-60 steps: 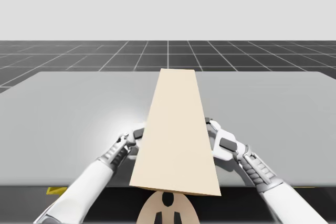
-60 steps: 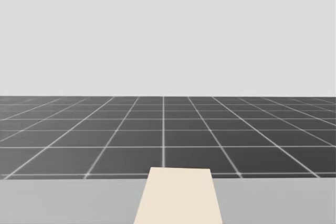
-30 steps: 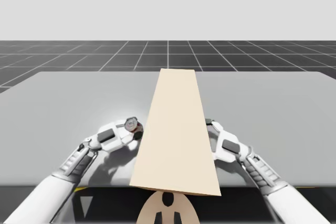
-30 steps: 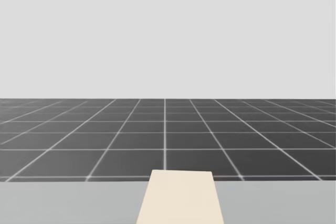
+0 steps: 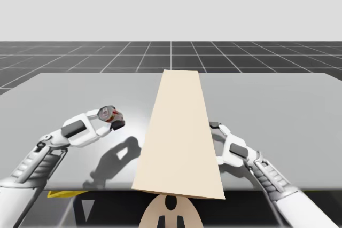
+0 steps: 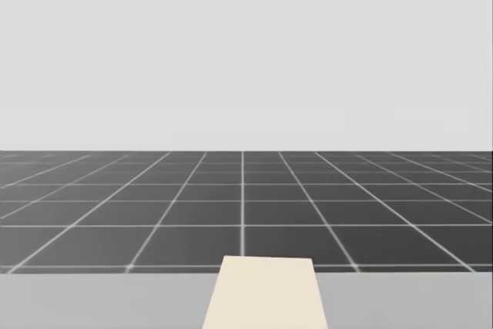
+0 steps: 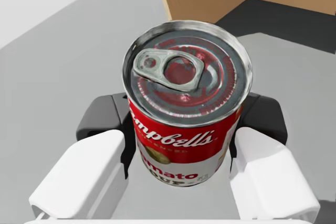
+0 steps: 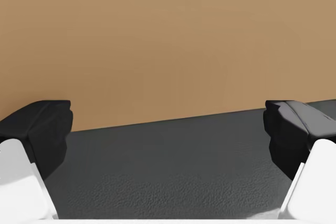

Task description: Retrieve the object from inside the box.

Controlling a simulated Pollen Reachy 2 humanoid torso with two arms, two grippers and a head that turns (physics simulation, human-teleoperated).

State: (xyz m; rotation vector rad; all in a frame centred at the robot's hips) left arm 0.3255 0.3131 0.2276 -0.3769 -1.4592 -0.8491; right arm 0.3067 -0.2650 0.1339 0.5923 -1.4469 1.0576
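Red-and-white can [image 7: 186,82], a short cylinder with a silver pull-tab lid, was outside the box and was held in the left gripper.

(a) Table [image 5: 278,100]: a grey slab that lay under both grippers. A dark gridded floor [image 5: 64,57] extended beyond its far edge.

(b) Box [image 5: 179,132]: in the high view it appeared as a long, pale tan panel down the middle of the table, between the two grippers. The head view showed its far end on the same grey surface.

(c) Right gripper [image 8: 170,135]: spread wide and held nothing. In the high view it sat just beside the box's right side. In the right wrist view a brown wall stood ahead of its black pads [image 8: 44,129], and a dark textured surface lay under them.

(d) Left gripper [image 5: 111,119]: well apart from the box's left side. Its white fingers [image 7: 79,177] were spread to the width of the can, and a black pad pressed the can's wall on each of two opposite sides. The arm's shadow [image 5: 115,158] fell on the table apart from the gripper, on the torso side.

(e) Can, detail: it sat between the left gripper's fingers with its lid turned toward the wrist camera. The label was red in its upper band and white below. Ahead of the gripper, past the can, stood a brown corner of the box with a dark patch beside it.
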